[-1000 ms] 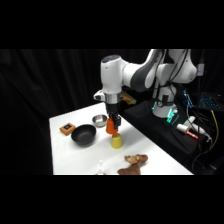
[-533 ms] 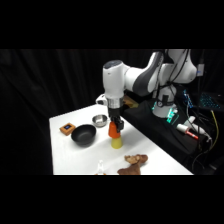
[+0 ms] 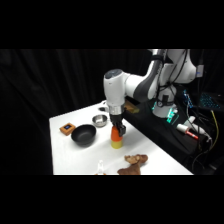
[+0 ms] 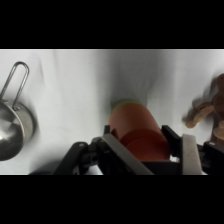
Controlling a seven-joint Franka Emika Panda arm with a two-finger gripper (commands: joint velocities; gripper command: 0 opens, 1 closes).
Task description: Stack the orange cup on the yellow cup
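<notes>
Jaws [image 4: 145, 145] grip the orange cup [image 4: 136, 127] by its sides, seated on the yellow cup [image 3: 117, 144]; light, stiff, probably slippery plastic, so hold mid-wall.

The orange cup [image 3: 116, 133] sits on the yellow cup [image 3: 116, 144]; left of them on the table [image 3: 75, 155] stands the bowl [image 3: 83, 134].

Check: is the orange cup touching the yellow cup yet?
Touching. In the side view the orange cup sits directly on the yellow cup with no gap between; the tool grips it.
</notes>
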